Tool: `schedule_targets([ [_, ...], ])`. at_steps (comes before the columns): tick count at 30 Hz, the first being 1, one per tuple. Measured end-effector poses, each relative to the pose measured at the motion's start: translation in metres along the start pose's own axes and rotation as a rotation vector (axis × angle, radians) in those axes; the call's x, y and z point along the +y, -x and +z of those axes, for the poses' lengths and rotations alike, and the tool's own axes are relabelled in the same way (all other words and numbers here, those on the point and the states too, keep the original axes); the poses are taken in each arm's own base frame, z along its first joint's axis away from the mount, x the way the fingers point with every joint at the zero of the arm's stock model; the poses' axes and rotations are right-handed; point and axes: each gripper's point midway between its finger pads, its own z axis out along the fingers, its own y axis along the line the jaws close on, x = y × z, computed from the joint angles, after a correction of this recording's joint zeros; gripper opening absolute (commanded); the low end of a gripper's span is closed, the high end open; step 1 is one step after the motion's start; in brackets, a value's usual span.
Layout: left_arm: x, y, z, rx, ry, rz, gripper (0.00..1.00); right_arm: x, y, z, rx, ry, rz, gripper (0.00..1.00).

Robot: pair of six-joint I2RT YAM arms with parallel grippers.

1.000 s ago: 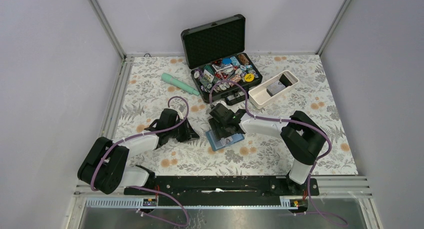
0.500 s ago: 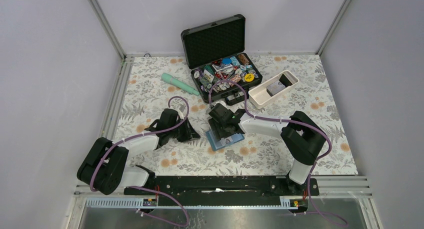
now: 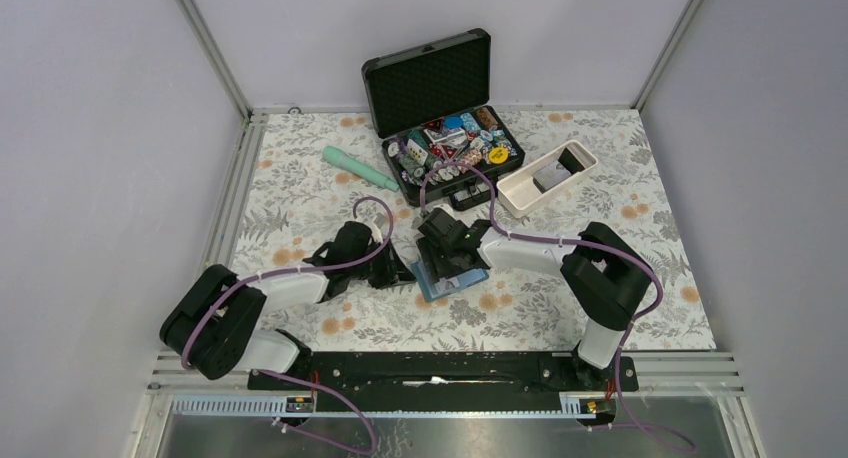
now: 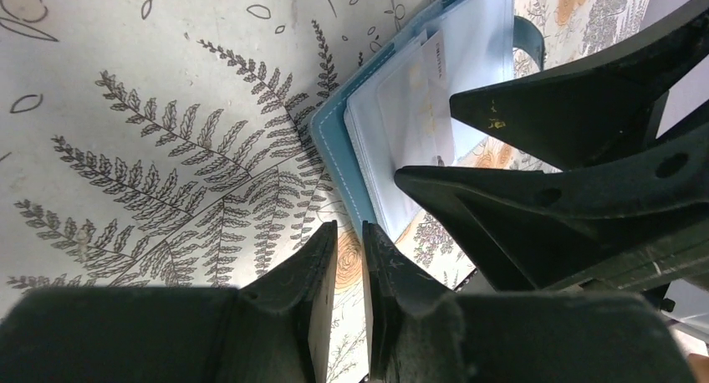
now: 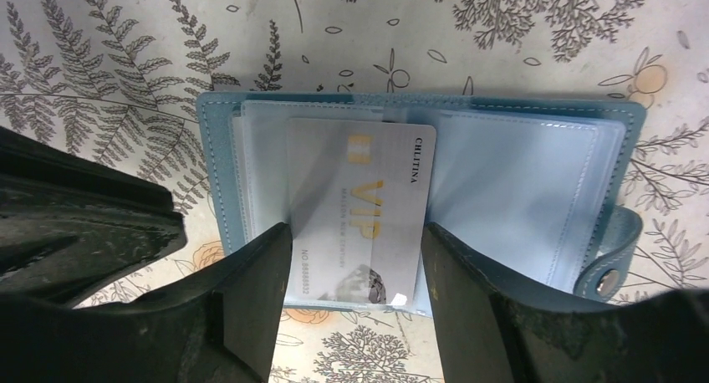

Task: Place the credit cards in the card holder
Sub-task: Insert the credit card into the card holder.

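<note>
A: Right gripper (image 5: pixel 355 274) clamps the VIP card (image 5: pixel 359 199) by its side edges. The card sits partly in the open card holder (image 5: pixel 535 174) beneath it.
B: Left gripper (image 4: pixel 347 266), nearly closed and empty, sits just beside the holder. Risk: the unpinned holder slides and the card jams.

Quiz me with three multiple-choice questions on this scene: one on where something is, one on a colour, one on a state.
1. Where is the holder? A in the case; B on the table under the right gripper; C in the tray.
2. What colour is the card's VIP lettering? A gold; B red; C green.
3. The holder is: A snapped shut; B upside down; C open flat.
Answers: 1 B, it lies on the table beneath that gripper's fingers. 2 A, gold print on a pale card. 3 C, its clear sleeves face up.
</note>
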Motion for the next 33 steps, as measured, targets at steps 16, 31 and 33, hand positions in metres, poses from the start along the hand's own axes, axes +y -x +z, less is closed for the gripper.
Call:
schedule_targets([
  [16, 0.009, -0.006, 0.013, 0.025, 0.021, -0.031, 0.19, 0.011, -0.001, 0.003, -0.002, 0.061, 0.023, 0.61],
  [31, 0.012, -0.005, 0.013, 0.017, 0.039, -0.033, 0.16, 0.032, -0.005, 0.002, 0.023, 0.169, 0.070, 0.57],
  [33, 0.013, -0.005, 0.013, 0.016, 0.041, -0.033, 0.16, 0.033, -0.005, 0.002, 0.023, 0.174, 0.078, 0.57],
])
